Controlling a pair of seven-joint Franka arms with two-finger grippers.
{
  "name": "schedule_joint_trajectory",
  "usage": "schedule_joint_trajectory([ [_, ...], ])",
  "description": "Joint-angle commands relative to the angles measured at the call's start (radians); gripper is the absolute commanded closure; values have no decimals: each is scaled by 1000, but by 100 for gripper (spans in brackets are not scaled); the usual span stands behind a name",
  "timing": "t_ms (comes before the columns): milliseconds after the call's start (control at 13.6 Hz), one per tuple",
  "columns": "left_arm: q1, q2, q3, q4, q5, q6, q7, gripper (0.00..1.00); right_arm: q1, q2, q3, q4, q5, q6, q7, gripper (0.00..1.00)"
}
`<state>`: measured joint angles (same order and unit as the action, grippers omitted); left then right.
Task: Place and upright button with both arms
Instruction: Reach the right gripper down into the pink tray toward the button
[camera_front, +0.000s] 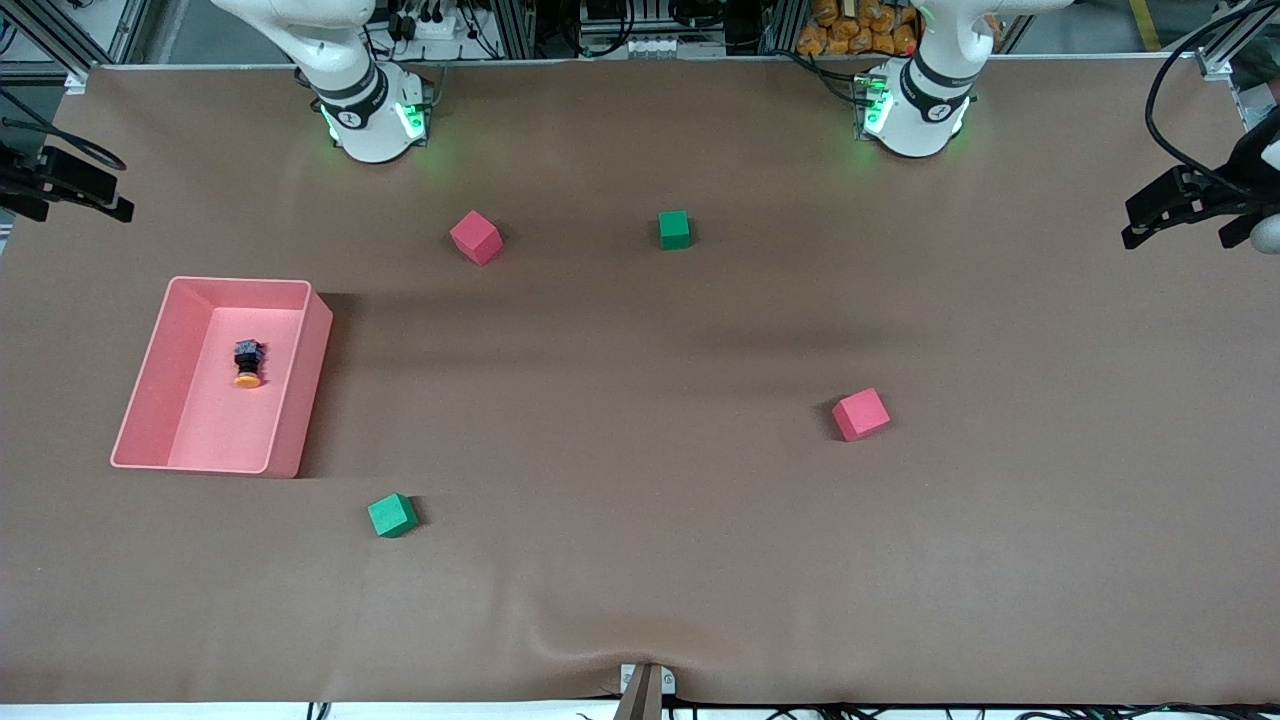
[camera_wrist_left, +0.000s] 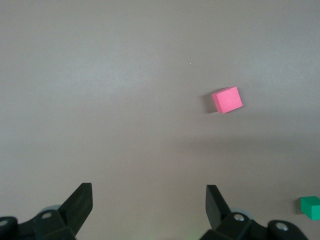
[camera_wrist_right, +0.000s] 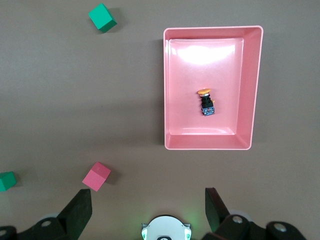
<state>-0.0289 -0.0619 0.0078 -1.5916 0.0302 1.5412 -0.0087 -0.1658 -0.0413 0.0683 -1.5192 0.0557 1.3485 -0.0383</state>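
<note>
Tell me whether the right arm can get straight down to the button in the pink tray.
Probably yes. The button lies on its side in the open pink tray, nothing over it, walls well apart from it. The right tool hangs open above.

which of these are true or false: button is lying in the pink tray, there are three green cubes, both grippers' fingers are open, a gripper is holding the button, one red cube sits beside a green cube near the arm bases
1. The button lies on its side in the pink tray: true.
2. There are three green cubes: false, only two, one near the bases and one nearer the front camera.
3. Both grippers are open: true, left gripper and right gripper show spread fingers.
4. A gripper holds the button: false, it rests untouched in the tray.
5. A red cube sits near the bases alongside a green cube: true, though apart.
</note>
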Motion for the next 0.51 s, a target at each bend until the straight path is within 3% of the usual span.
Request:
schedule_joint_trajectory([
  [0,6,2,-5,-2,-12,4,-17,0,3,-11,-1,-15,0,11,-12,0],
  [440,7,2,-6,-10,-16,0,-40,0,-1,-8,-1,-42,-8,15,-12,0],
])
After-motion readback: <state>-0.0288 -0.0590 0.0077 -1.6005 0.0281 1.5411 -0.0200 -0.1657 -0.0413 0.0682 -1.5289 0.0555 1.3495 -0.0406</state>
